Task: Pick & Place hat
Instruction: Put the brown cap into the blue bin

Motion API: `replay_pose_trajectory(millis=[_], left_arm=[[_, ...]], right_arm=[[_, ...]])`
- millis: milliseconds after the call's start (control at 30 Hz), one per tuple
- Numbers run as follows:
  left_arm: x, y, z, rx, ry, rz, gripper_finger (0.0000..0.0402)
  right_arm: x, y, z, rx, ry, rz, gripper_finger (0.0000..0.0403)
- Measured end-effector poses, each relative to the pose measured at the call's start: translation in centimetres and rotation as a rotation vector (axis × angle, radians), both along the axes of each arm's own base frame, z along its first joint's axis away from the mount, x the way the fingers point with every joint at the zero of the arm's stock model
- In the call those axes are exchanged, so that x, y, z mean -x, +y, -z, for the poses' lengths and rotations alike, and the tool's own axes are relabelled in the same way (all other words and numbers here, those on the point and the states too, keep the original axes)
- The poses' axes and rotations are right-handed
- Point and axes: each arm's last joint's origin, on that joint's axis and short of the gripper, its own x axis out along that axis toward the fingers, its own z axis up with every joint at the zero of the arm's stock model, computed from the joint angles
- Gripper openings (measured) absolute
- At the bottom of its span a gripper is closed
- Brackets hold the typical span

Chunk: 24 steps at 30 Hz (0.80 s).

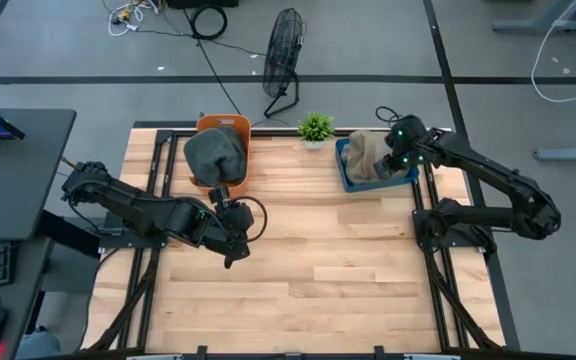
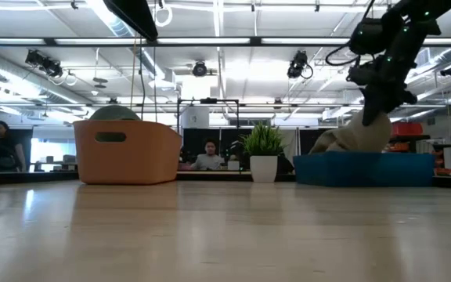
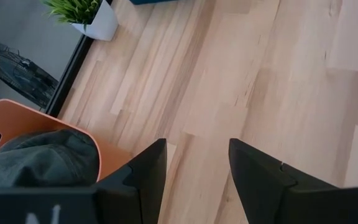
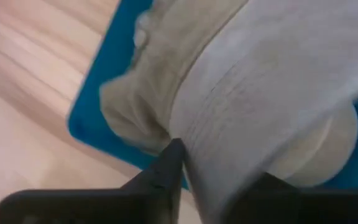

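Note:
A beige hat (image 1: 361,155) lies in a blue tray (image 1: 348,180) at the table's far right; in the low view the beige hat (image 2: 349,138) rises over the blue tray's wall (image 2: 366,169). My right gripper (image 1: 396,160) is above the tray and shut on this hat. A grey-green hat (image 1: 215,152) sits in an orange basket (image 1: 240,130) at the far left. My left gripper (image 3: 194,180) is open over bare wood just in front of that basket, touching nothing. My right gripper (image 4: 213,186) has a bunched fold of the beige hat's cloth (image 4: 213,149) pinched between its two fingers (image 4: 166,168). It comes at it from above, slanting down. The hat's lower part (image 2: 337,142) still rests in the blue tray.
A small potted plant (image 1: 315,128) stands at the far edge between basket and tray. The middle and near part of the wooden table (image 1: 308,270) is bare. A fan (image 1: 283,60) and cables lie on the floor beyond the table. People sit in the room behind.

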Motion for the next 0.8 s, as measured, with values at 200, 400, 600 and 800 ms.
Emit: replay_pose_trajectory(millis=[200, 400, 600, 800], left_arm=[[0.0, 0.0, 0.0, 0.001, 0.002, 0.003, 0.0177], [0.0, -0.1, 0.1, 0.027, 0.014, 0.015, 0.0177], [0.0, -0.1, 0.1, 0.028, 0.013, 0.013, 0.0177], [0.0, -0.1, 0.1, 0.031, 0.010, 0.010, 0.0177]], right_arm=[[0.6, 0.3, 0.3, -0.003, 0.097, 0.015, 0.0156], [1.7, 1.1, -1.2, -0.035, 0.264, 0.014, 0.0212], [2.8, 1.8, -4.5, -0.004, 0.396, 0.034, 0.0227], [1.4, 0.7, -7.0, 0.102, 0.145, 0.074, 0.0206]])
